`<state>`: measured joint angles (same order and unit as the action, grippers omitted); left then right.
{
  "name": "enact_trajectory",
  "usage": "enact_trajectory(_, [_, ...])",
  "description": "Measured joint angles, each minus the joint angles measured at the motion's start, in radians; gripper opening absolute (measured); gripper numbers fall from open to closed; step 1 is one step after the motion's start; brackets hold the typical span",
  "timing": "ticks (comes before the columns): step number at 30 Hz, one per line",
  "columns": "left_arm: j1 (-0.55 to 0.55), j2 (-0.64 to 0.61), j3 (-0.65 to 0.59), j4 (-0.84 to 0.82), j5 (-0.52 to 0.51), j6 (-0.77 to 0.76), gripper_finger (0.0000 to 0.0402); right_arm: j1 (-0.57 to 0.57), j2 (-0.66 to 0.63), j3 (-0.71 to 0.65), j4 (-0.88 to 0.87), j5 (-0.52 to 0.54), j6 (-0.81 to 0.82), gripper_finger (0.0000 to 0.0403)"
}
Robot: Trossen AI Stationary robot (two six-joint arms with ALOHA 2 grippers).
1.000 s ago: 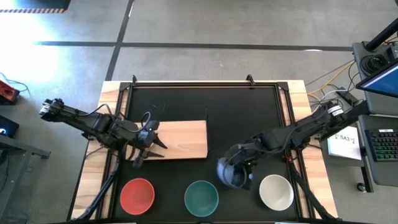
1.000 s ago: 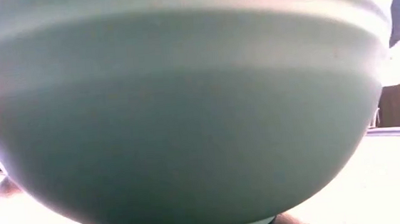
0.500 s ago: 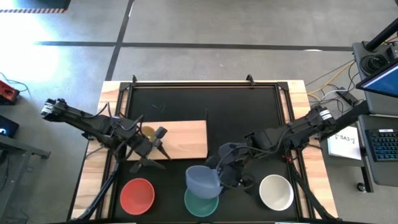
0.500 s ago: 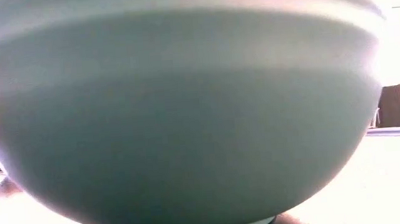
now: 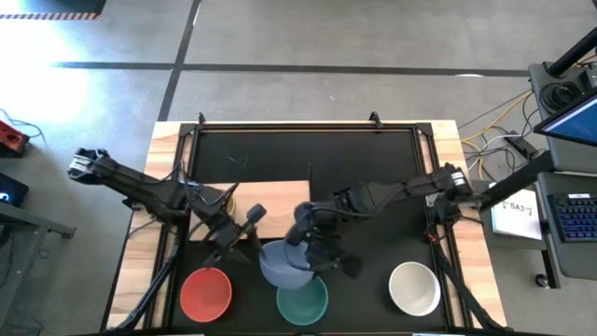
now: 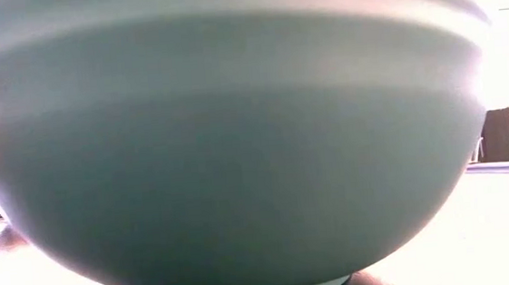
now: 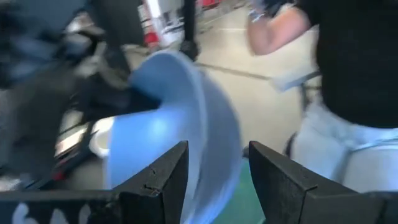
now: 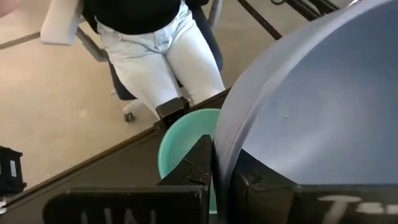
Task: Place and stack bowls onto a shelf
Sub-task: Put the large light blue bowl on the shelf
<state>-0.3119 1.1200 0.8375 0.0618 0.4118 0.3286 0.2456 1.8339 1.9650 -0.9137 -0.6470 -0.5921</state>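
Note:
My right gripper is shut on the pale blue bowl and holds it over the far-left edge of the teal bowl at the table's near edge. My left gripper is open just left of the pale blue bowl. In the left wrist view the bowl's rim stands between its two fingers. The red bowl and the white bowl rest on their bases on the black tabletop. The wooden shelf lies flat behind them. The teal bowl's side fills the low view. My right gripper pinches the pale blue bowl's rim, with one finger outside the wall and the other inside. The bowl is lifted and tipped on its side above the teal bowl. My left gripper's fingers flank the same bowl's rim; whether they touch it I cannot tell.
Black tabletop lies bare beyond the shelf and between the teal and white bowls. A raised frame runs round the table. A person in a black top and pale trousers is beyond the table's near edge.
My right gripper has carried the pale blue bowl from beside the white bowl toward the table's left, to above the teal bowl's far-left edge. My left gripper has moved off the shelf's left end toward the right and the near edge, up to that bowl.

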Motion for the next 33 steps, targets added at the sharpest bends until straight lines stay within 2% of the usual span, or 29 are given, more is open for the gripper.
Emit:
enact_trajectory(3, [0.000,0.026,0.000,0.029,0.074,-0.017,0.0150,-0.031,0.047,0.069,-0.062,-0.039,-0.030,0.0008])
enact_trajectory(8, [-0.002,0.077,0.000,0.071,0.095,-0.038,0.0139,-0.064,0.106,0.150,-0.160,-0.061,-0.089,0.0008])
enact_trajectory(12, [-0.002,0.108,0.000,0.095,0.095,-0.042,0.0098,-0.071,0.134,0.191,-0.227,-0.059,-0.137,0.0008])
enact_trajectory(17, [0.005,0.132,0.000,0.092,0.109,-0.084,0.0014,-0.072,0.135,0.206,-0.236,-0.060,-0.122,0.0009])
enact_trajectory(21, [0.023,0.139,0.000,0.077,0.119,-0.108,0.0011,-0.072,0.134,0.217,-0.242,-0.060,-0.054,0.0014])
enact_trajectory(25, [0.033,0.143,0.000,0.060,0.121,-0.121,0.0003,-0.077,0.134,0.217,-0.244,-0.048,-0.018,0.0043])
enact_trajectory(33, [0.041,0.142,0.000,0.059,0.099,-0.130,0.0000,-0.076,0.133,0.220,-0.204,0.051,0.078,0.0133])
